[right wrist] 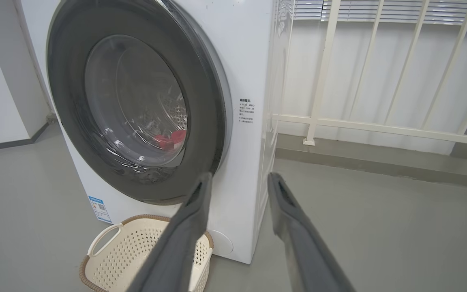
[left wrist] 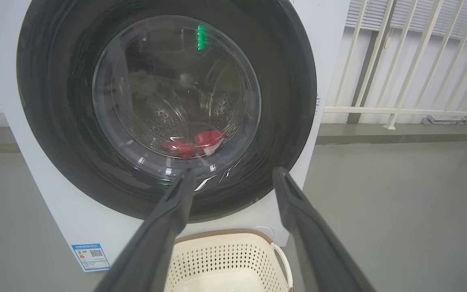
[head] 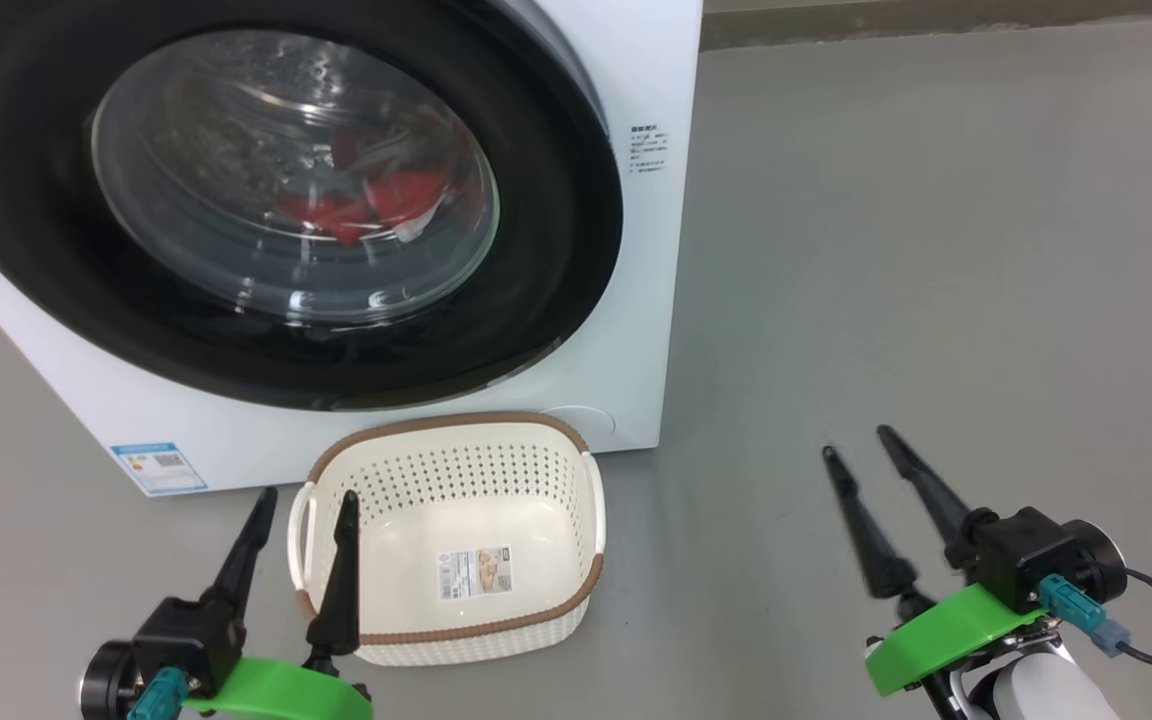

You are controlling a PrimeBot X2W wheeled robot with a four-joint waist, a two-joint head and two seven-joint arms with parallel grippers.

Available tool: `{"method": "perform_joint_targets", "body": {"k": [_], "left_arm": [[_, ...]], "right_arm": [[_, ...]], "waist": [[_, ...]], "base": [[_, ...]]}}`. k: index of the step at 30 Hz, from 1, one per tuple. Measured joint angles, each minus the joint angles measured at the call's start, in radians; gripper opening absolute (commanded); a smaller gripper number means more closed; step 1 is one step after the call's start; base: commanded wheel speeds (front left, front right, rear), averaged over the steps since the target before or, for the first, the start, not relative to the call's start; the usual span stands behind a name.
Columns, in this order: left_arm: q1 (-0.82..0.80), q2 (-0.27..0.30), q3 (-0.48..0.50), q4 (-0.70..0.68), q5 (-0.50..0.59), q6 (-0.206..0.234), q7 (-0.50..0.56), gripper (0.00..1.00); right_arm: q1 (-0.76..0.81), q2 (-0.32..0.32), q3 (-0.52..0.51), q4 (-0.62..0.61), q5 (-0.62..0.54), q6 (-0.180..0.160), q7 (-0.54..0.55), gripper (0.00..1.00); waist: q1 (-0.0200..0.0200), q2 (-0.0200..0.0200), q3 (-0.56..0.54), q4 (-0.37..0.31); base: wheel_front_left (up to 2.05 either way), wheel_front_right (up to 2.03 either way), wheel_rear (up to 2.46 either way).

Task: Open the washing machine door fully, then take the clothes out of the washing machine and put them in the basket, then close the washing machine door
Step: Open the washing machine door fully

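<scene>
The washing machine door (head: 556, 230) was seen shut, or nearly so, on the washing machine (head: 641, 330). Its right-hand edge lay at about ten o'clock from the right gripper (head: 855, 441), whose fingers were held apart on nothing. That arm was judged the nearer to that edge. The left gripper (head: 307, 495), likewise spread and empty, was set by the left handle of the basket (head: 456, 425), with the door at twelve o'clock. The clothes (head: 376, 205) were seen behind the glass, low in the drum. The basket was placed just before the machine, possibly under the door's swing.
</scene>
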Motion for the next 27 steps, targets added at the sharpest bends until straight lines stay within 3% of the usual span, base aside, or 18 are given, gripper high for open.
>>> {"method": "perform_joint_targets", "body": {"k": [5, 17, 21, 22, 27], "left_arm": [[-0.010, 0.000, -0.001, -0.011, 0.000, 0.000, 0.000, 1.00], [-0.038, 0.000, -0.011, -0.044, -0.017, 0.002, 0.000, 1.00], [-0.060, 0.000, -0.017, -0.062, -0.017, 0.002, 0.000, 1.00], [-0.069, 0.000, -0.018, -0.073, -0.017, 0.002, 0.000, 1.00], [-0.093, 0.000, -0.018, -0.099, -0.019, 0.009, 0.000, 1.00]], "right_arm": [[-0.018, 0.001, -0.010, 0.013, 0.065, 0.000, -0.005, 0.00], [-0.170, -0.028, 0.021, 0.064, 0.385, 0.000, -0.005, 0.00], [-0.236, -0.064, 0.072, 0.086, 0.541, 0.000, -0.005, 0.00], [-0.269, -0.081, 0.090, 0.089, 0.630, 0.000, 0.011, 0.00], [-0.359, -0.130, 0.111, 0.090, 0.801, 0.000, 0.037, 0.00]], "waist": [[0.0000, 0.0000, 0.017, 0.012], [0.0000, 0.0000, 0.091, 0.043], [0.0000, 0.0000, 0.127, 0.055], [0.0000, 0.0000, 0.146, 0.062], [0.0000, 0.0000, 0.194, 0.077]], "base": [[0.00, 0.00, 0.00], [0.00, 0.00, 0.00], [0.00, 0.00, 0.00], [0.00, 0.00, 0.00], [0.00, 0.00, 0.00]]}}
